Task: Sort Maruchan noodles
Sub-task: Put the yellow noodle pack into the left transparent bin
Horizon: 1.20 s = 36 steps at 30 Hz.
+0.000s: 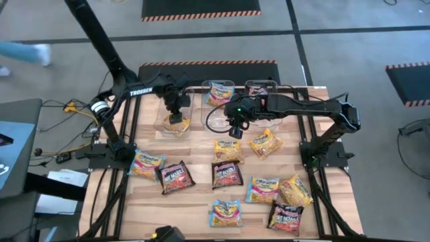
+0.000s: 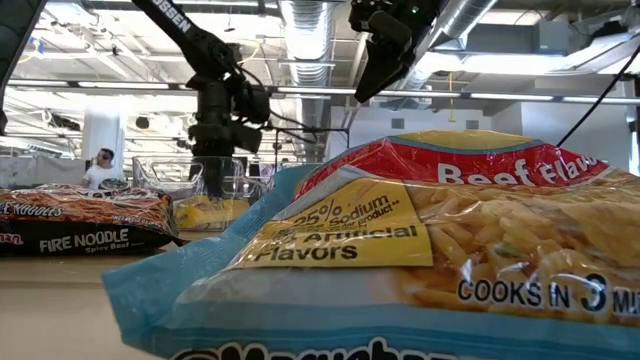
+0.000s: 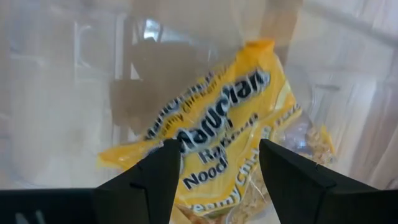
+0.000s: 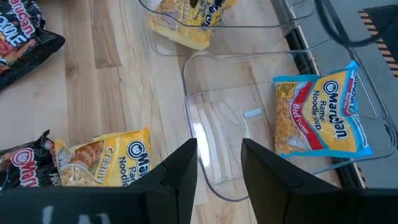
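**Yellow pack dropped in the left bin**

The yellow pack lies in the left bin, right under the left gripper, whose jaws are open and hold nothing; its long side runs from 7 to 1 o'clock; it reads "Maruchan Ramen Noodle"; the right gripper hangs open over the middle bin, empty too.

One yellow-orange packet lies tilted inside the left clear bin, its crinkled face up. A light blue and yellow beef packet lies flat in the middle bin. The other packets are spread face up on the table: yellow-orange ones near the middle and at the right, black-red fire noodle ones among them, and blue ones toward the near edge.
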{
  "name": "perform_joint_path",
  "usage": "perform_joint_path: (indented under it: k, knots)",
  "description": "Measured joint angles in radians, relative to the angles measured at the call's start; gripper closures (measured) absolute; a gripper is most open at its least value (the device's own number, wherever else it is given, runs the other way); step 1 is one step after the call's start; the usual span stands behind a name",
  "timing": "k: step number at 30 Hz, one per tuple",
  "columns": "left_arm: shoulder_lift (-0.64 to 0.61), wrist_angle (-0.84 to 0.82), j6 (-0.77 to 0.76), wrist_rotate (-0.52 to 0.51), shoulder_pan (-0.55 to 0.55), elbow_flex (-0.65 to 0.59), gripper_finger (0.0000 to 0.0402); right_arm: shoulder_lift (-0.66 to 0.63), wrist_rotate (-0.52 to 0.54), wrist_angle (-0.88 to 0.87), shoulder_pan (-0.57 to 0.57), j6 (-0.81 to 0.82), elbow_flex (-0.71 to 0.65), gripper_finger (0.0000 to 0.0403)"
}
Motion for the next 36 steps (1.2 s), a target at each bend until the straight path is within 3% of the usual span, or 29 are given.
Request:
perform_joint_path:
  k: [28,32,36]
  knots:
    - [-0.01,0.179,-0.083,0.001,0.003,-0.2,0.0199,0.0,0.0,0.008,0.0,0.001,0.0,0.0253]
    - [-0.01,0.186,-0.101,-0.013,0.003,-0.201,0.0226,0.0,0.0,0.009,0.0,0.003,0.0,0.0253]
    - [-0.009,0.188,-0.119,-0.02,0.002,-0.202,0.0283,0.0,0.0,0.009,0.0,0.002,0.0,0.0253]
